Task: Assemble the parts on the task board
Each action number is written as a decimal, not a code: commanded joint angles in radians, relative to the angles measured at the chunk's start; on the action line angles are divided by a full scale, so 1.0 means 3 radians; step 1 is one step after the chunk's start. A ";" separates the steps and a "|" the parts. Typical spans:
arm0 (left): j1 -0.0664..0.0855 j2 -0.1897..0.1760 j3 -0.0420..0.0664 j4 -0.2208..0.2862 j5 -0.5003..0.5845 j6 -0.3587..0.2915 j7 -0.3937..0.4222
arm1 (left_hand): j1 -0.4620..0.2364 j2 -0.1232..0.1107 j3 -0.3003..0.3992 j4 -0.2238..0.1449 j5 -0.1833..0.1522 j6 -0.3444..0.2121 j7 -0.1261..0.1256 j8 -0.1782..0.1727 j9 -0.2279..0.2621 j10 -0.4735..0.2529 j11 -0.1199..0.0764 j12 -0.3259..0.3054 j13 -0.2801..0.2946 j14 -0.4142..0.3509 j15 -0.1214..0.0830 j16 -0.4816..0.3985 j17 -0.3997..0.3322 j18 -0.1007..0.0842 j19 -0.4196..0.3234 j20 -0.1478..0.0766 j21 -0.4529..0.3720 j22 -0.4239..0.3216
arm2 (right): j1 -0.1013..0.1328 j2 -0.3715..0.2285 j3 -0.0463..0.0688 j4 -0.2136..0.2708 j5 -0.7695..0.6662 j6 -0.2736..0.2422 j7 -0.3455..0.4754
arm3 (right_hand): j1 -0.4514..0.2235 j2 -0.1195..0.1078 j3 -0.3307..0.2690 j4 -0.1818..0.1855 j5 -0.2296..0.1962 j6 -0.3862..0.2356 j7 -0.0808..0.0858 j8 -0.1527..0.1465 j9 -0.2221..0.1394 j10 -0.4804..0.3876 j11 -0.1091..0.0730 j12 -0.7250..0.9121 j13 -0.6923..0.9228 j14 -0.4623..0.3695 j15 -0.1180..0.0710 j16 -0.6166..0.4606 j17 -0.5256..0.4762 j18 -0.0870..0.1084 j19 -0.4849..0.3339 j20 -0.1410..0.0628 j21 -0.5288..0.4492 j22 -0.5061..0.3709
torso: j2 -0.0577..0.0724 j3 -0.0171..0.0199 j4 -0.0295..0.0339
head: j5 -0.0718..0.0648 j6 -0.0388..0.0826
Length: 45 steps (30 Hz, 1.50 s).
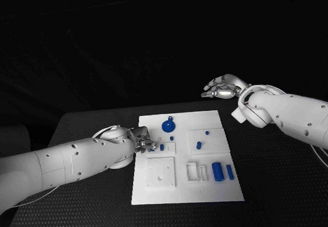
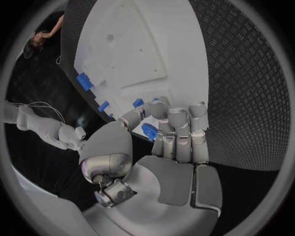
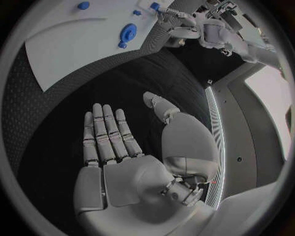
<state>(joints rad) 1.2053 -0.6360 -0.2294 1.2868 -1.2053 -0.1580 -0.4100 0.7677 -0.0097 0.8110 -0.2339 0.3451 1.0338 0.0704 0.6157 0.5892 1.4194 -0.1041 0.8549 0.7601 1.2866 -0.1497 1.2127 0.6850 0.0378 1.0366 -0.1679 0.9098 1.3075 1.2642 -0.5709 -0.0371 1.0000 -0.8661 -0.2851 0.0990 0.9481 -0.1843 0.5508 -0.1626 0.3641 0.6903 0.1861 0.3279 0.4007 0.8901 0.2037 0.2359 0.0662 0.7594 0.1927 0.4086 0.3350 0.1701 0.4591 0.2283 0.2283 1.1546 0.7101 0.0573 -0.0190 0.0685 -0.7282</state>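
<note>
The white task board (image 1: 185, 192) lies mid-table. My left hand (image 1: 142, 139) rests at its left edge, fingers curled in. In the left wrist view the thumb and fingers (image 2: 178, 125) close around a small blue part (image 2: 149, 131), with another small blue part (image 2: 138, 103) just past the fingertips. A blue disc with a short stem (image 1: 168, 125) stands near the board's far edge and shows again in the right wrist view (image 3: 128, 32). My right hand (image 1: 223, 87) hangs past the board's far right corner, its palm and straight fingers (image 3: 107, 132) holding nothing.
Two blue cylinders (image 1: 218, 171) (image 1: 229, 171) lie side by side in the board's near right part. A blue oval piece (image 1: 199, 145) and a smaller one (image 1: 207, 132) sit in the right panel. A raised white square block (image 1: 160, 173) occupies the near left.
</note>
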 commanded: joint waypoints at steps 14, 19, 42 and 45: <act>-0.0036 0.0045 -0.0033 -0.0041 0.0058 0.0385 -0.0083 | 0.0079 -0.0016 -0.0023 0.0052 -0.0078 0.0221 -0.0227 0.0006 -0.0037 -0.0019 0.0002 0.0018 -0.0001 -0.0033 -0.0005 0.0018 -0.0011 0.0026 -0.0022 -0.0245 0.0020 0.0068 | -0.0001 -0.0007 0.0002 0.0013 -0.0008 0.0047 0.0012 | 0.0026 -0.0009 -0.0005 0.0024 0.0017 -0.0031 0.0182 0.0013 -0.0005 0.0026 0.0000 -0.0018 0.0003 0.0017 0.0011 -0.0021 -0.0005 -0.0057 0.0005 -0.0010 -0.0026 0.0008 | -0.0002 -0.0002 0.0011 | -0.0017 0.0002; -0.0036 0.0035 -0.0033 -0.0035 0.0063 0.0362 -0.0088 | 0.0045 -0.0184 -0.0076 0.0220 -0.0417 0.0210 -0.0216 0.0020 -0.0088 -0.0025 0.0009 0.0010 -0.0013 -0.0046 -0.0011 0.0010 -0.0031 0.0028 -0.0035 -0.0245 0.0019 0.0062 | -0.0001 -0.0008 0.0002 0.0013 -0.0008 0.0045 0.0011 | 0.0026 -0.0012 -0.0006 0.0024 0.0017 -0.0032 0.0182 0.0013 -0.0005 0.0027 0.0000 -0.0022 0.0003 0.0017 0.0012 -0.0022 -0.0006 -0.0057 0.0004 -0.0010 -0.0029 0.0009 | -0.0001 -0.0005 0.0009 | -0.0015 0.0004; -0.0036 0.0029 -0.0033 -0.0060 0.0067 0.0228 -0.0076 | -0.0044 -0.0524 -0.0124 0.0636 -0.0968 0.0190 -0.0222 0.0091 -0.0157 -0.0021 0.0001 0.0008 -0.0027 -0.0042 -0.0030 0.0024 -0.0055 0.0039 -0.0024 -0.0258 0.0012 0.0060 | -0.0008 -0.0001 0.0001 0.0004 -0.0009 0.0054 0.0011 | 0.0030 -0.0012 -0.0007 0.0023 0.0019 -0.0034 0.0183 0.0012 -0.0007 0.0032 0.0001 -0.0036 0.0003 0.0013 0.0013 -0.0027 -0.0009 -0.0059 0.0001 -0.0010 -0.0036 0.0014 | -0.0002 -0.0005 0.0006 | -0.0012 0.0006; -0.0036 0.0032 -0.0032 -0.0066 0.0067 0.0211 -0.0076 | -0.0054 -0.0545 -0.0136 0.0656 -0.0972 0.0189 -0.0224 0.0097 -0.0159 -0.0020 0.0000 0.0009 -0.0026 -0.0040 -0.0031 0.0027 -0.0055 0.0040 -0.0023 -0.0259 0.0013 0.0060 | -0.0010 0.0000 0.0001 0.0004 -0.0009 0.0054 0.0012 | 0.0030 -0.0012 -0.0007 0.0023 0.0019 -0.0034 0.0183 0.0012 -0.0007 0.0032 0.0001 -0.0037 0.0003 0.0013 0.0013 -0.0027 -0.0010 -0.0059 0.0001 -0.0010 -0.0037 0.0015 | -0.0001 -0.0005 0.0006 | -0.0015 0.0004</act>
<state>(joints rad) 1.2015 -0.6281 -0.2344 1.2704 -1.1898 -0.1065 -0.4244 0.7513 -0.1646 0.7685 -0.0423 0.0572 1.0959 0.0041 0.6422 0.5434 1.4112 -0.1055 0.8549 0.7528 1.2734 -0.1626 1.2164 0.6698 0.0385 1.0328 -0.1717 0.9097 1.3077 1.2618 -0.5720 -0.0372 1.0009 -0.8664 -0.2804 0.0981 0.9481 -0.1843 0.5480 -0.1598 0.3640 0.6869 0.1893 0.3280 0.3998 0.8901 0.2037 0.2282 0.0663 0.7594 0.1927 0.4046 0.3333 0.1702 0.4590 0.2283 0.2205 1.1574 0.7097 0.0557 -0.0171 0.0651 -0.7266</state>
